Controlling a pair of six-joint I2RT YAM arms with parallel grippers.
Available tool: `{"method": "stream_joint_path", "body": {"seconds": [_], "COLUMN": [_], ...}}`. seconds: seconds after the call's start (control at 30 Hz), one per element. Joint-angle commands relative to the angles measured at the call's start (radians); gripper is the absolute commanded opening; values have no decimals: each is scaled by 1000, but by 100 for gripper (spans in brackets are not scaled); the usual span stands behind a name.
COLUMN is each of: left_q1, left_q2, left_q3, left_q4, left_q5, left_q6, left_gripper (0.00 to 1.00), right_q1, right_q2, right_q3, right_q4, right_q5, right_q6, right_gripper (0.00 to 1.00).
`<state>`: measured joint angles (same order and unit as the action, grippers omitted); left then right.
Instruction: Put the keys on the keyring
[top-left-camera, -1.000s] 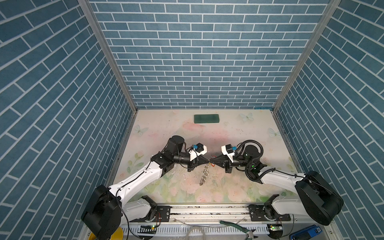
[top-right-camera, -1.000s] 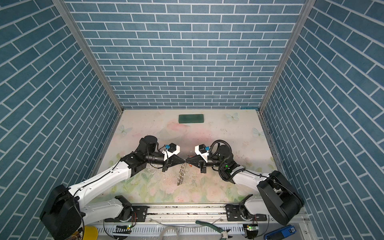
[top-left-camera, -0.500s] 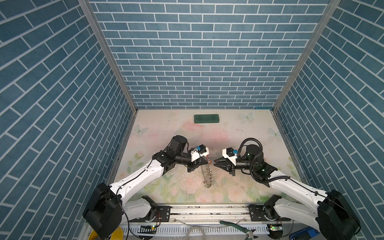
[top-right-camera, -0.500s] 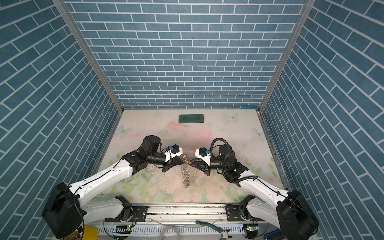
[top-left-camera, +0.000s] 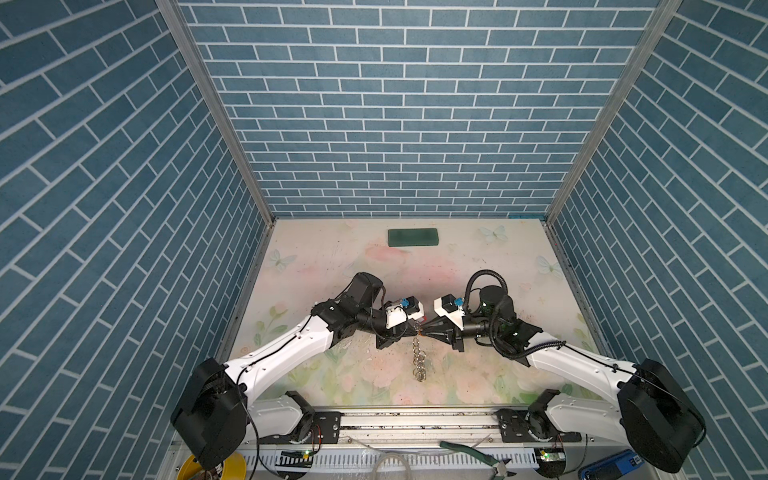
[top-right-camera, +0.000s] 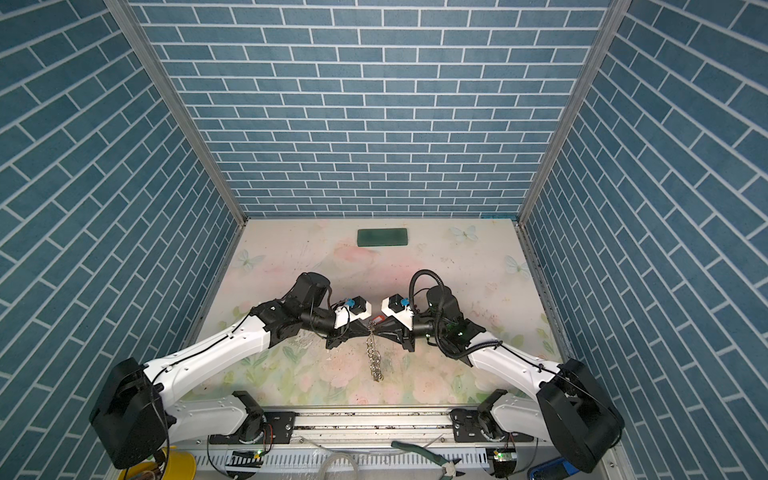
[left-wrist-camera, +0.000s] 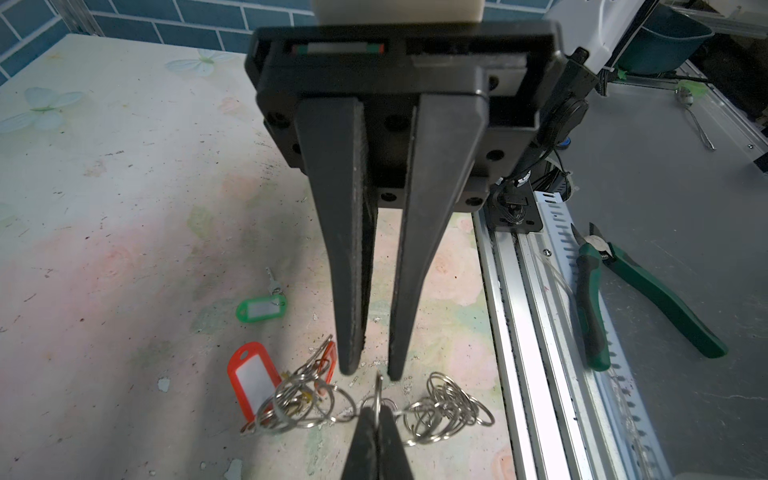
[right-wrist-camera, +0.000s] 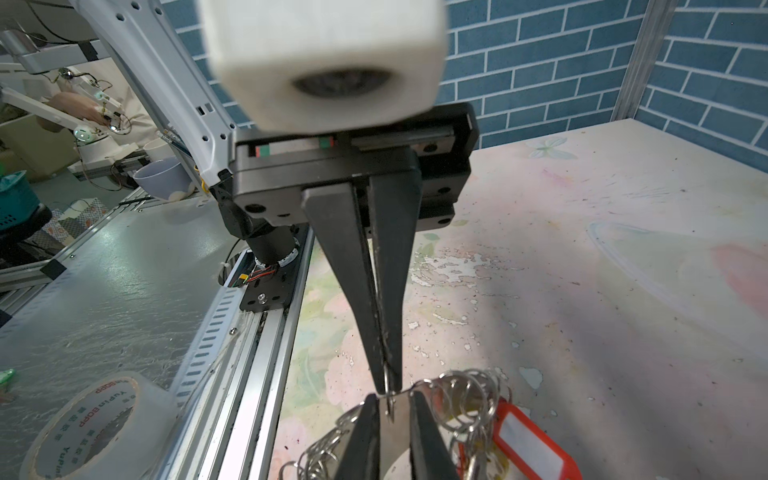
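The left gripper (right-wrist-camera: 386, 380) is pressed together on one silver split ring of the keyring (left-wrist-camera: 446, 401), which hangs from it. The right gripper (left-wrist-camera: 371, 371) meets it tip to tip, jaws slightly spread either side of that ring. A red tag (left-wrist-camera: 251, 380) sits among the rings. A green-tagged key (left-wrist-camera: 261, 309) lies apart on the tabletop (left-wrist-camera: 124, 208).

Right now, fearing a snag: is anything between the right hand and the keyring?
Nothing visible. The open right hand sits tips-first at a ring of the keyring, pinched in the shut left hand.
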<state>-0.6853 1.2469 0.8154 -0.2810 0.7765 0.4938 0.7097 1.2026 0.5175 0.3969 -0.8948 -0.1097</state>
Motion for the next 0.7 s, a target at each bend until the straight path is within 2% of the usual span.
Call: {"method": "stream_joint_path", "body": {"seconds": [0.0, 0.57, 0.67], "left_q1": [-5, -6, -6], "left_q2": [-2, -35, -37], "left_q3": [31, 8, 3], "left_q4": [-7, 36, 42], "left_q5": [11, 21, 23], "left_q6": [19, 7, 7], "left_gripper": [0, 0, 0], "right_q1": [10, 25, 25], "right_q2": [5, 38, 31], "right_q3": [51, 59, 59], "right_q4": [17, -29, -30], "right_q5": [-35, -31, -24], "right_q6": [-16, -49, -51], "right_gripper": [14, 15, 11]}}
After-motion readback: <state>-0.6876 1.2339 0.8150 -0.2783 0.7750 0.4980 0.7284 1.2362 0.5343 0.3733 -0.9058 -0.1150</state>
